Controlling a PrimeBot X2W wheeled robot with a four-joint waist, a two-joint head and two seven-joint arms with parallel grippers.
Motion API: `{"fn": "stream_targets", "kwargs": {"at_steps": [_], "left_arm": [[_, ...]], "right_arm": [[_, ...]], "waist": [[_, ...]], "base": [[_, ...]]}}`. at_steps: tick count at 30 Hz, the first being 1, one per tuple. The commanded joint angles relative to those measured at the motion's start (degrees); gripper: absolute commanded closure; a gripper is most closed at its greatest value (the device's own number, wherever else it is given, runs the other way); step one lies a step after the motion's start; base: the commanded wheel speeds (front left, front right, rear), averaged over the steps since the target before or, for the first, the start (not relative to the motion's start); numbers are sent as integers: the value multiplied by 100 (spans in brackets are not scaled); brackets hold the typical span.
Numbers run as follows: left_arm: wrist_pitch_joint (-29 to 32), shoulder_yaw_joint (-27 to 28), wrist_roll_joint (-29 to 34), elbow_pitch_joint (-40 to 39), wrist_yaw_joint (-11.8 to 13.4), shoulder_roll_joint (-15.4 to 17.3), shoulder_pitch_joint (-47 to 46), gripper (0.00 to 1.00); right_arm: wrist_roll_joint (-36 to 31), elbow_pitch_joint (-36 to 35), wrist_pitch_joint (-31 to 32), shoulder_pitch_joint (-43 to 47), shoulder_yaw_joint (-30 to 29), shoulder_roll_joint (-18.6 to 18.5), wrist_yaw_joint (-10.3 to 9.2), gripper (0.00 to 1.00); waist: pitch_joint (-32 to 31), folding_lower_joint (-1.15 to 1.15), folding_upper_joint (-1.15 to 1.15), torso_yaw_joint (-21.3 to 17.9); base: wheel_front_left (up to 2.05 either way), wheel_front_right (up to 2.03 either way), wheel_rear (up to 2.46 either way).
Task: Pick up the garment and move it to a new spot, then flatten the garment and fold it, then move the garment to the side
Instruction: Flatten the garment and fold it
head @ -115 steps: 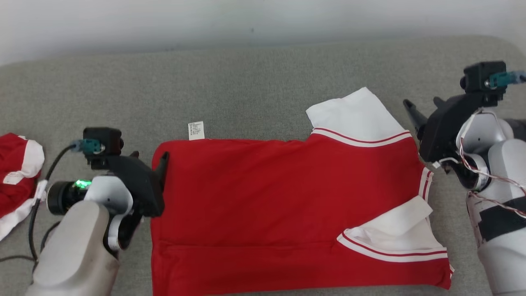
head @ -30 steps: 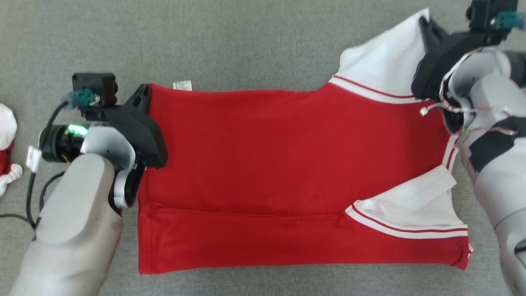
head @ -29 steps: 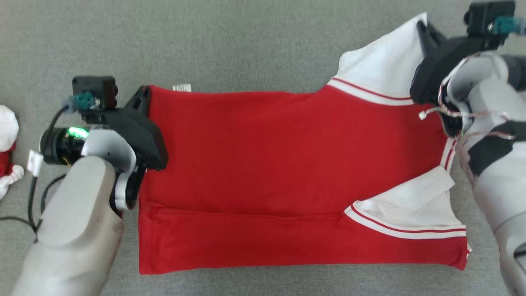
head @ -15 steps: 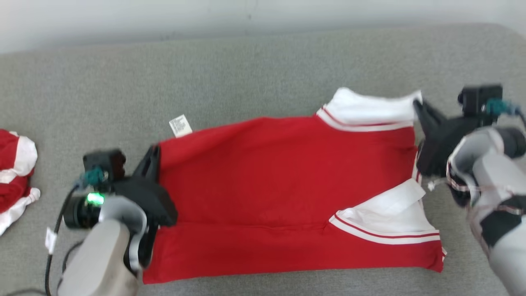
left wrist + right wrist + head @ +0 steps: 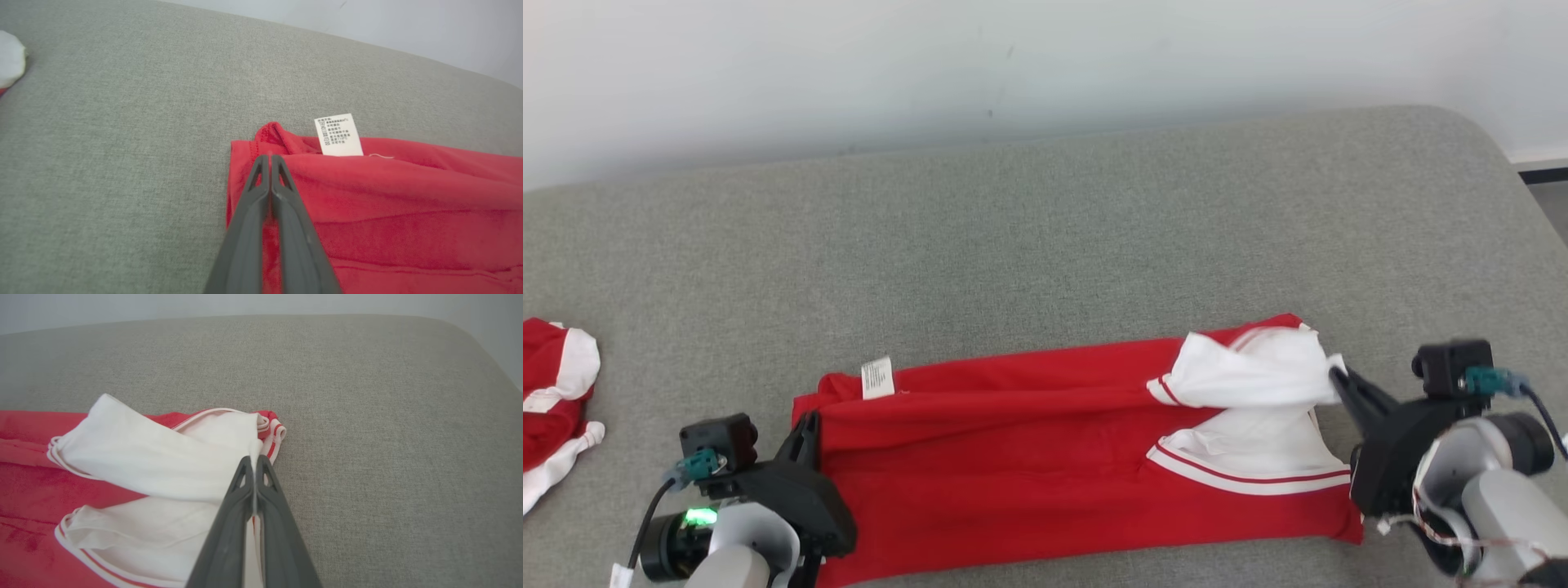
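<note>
The garment [image 5: 1045,457] is a red shirt with white sleeves, lying as a long band on the grey cushion [image 5: 1045,245], its far edge folded over toward me. A white label [image 5: 877,377] sticks up at its left end. My left gripper [image 5: 808,425] is shut on the garment's red left corner [image 5: 261,141]. My right gripper [image 5: 1336,377] is shut on the white sleeve's edge [image 5: 229,457] at the right end, holding it slightly raised over the other sleeve [image 5: 1241,453].
A second red and white garment [image 5: 556,400] lies bunched at the cushion's far left edge. A pale wall [image 5: 1013,65] runs behind the cushion. The cushion's right end curves away at its edge [image 5: 1515,188].
Both grippers, holding the far corners, have drawn the garment's far edge toward me, folding it over the near half. The head camera has tilted up, so more of the wall now shows.
</note>
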Motion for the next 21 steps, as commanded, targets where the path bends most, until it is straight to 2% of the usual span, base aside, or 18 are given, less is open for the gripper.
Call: {"fn": "stream_targets", "kwargs": {"at_steps": [1,6,7,8,9,10,14,18,21], "left_arm": [[-35,23,-29,-7,40,38,121,100],[-63,0,-62,-39,43,19,236,100],[-69,-11,-62,-46,50,12,254,96],[-76,-20,-64,-51,51,6,267,66],[-90,-28,-65,-59,50,1,286,52],[-114,-43,-51,-81,52,-6,315,1],[-417,-49,-2,-173,9,8,474,0],[-956,40,5,-323,-162,-61,694,0],[-1121,200,183,-640,-274,-93,926,0]], "right_arm": [[-93,-234,83,260,-95,47,-16,100],[-255,-696,347,711,-308,146,-16,100],[-308,-806,406,795,-332,176,-16,100],[-353,-894,457,872,-371,210,-16,100],[-394,-970,527,954,-400,243,-16,80],[-449,-1027,596,1034,-440,263,-16,0],[-633,-1340,744,1320,-489,365,-15,0],[-645,-1637,825,1691,-541,347,-16,0],[-649,-1830,786,1948,-756,443,-16,0]], "waist": [[-80,1,0,-18],[-128,1,0,-28],[-138,1,0,-29],[-147,1,0,-32],[-159,1,0,-34],[-172,1,0,-34],[-254,1,0,0],[-392,1,0,70],[-496,1,0,133]], "base": [[0,0,0],[0,0,0],[0,0,0],[0,0,0],[0,0,0],[0,0,0],[0,0,0],[0,0,0],[0,0,0]]}}
